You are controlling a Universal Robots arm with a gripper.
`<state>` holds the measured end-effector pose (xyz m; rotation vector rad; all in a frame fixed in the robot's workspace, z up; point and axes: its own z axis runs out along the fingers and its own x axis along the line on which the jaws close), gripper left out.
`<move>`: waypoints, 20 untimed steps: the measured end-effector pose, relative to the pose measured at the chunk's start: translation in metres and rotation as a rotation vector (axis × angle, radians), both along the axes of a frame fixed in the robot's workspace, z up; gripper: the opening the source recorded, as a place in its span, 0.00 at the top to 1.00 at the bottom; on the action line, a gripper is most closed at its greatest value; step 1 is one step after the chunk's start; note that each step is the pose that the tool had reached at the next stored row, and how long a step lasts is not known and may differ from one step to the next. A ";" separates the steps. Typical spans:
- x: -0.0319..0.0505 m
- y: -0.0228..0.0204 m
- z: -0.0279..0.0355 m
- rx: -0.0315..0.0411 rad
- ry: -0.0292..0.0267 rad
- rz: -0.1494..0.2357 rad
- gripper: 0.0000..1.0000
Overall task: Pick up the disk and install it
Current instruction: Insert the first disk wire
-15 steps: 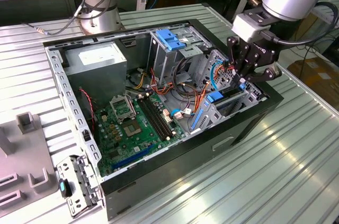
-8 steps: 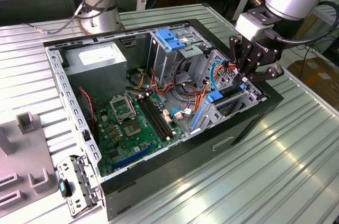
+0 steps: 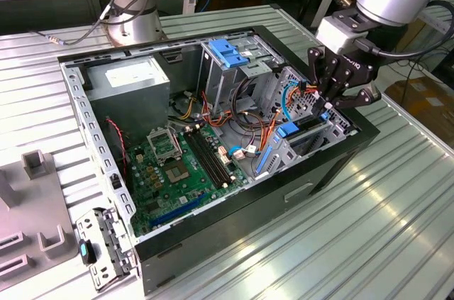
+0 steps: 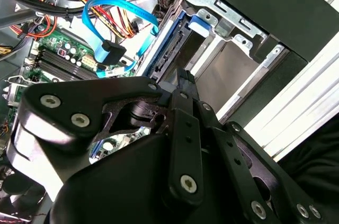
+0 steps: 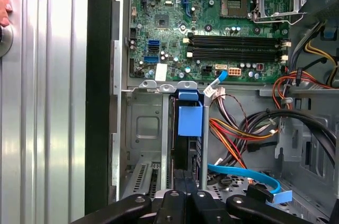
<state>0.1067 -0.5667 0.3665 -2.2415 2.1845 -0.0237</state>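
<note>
Your gripper [image 3: 339, 94] hangs over the drive cage [image 3: 312, 126] at the corner of the open case [image 3: 213, 144] on the exterior view's right, fingers pointing down into the bay. The disk [image 5: 189, 128] stands on edge inside that cage, its blue rail tab uppermost in the first wrist view, and the black fingers [image 5: 185, 203] sit drawn close together right at its near edge; you can see them meeting the dark body of the disk, but whether they clamp it or merely touch it cannot be told. In the second wrist view the disk [image 4: 169, 41] shows as a dark slab with a blue rail running along it, seated between the metal walls of the cage, with one finger [image 4: 186, 91] reaching toward its end. A curved blue cable [image 4: 114, 28] loops just beside the cage, near the bundle of red and yellow wires [image 3: 245, 126]. The motherboard [image 3: 177, 165] lies flat in the case floor, well apart from the gripper. A second robot base [image 3: 135, 2] stands behind the case on the ribbed table [image 3: 369, 222].
</note>
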 end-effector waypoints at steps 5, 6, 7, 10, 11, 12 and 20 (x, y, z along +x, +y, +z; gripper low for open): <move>0.0004 0.0000 0.0001 -0.0001 0.0001 0.005 0.89; 0.0006 0.0000 0.0001 -0.0001 0.0001 0.006 0.89; 0.0006 0.0000 0.0001 -0.0001 0.0001 0.006 0.89; 0.0006 0.0000 0.0001 -0.0001 0.0001 0.008 0.89; 0.0007 0.0000 0.0002 -0.0001 0.0001 0.008 0.89; 0.0007 0.0000 0.0003 0.0000 0.0001 0.009 0.89; 0.0013 0.0000 0.0015 0.0001 0.0005 0.019 0.89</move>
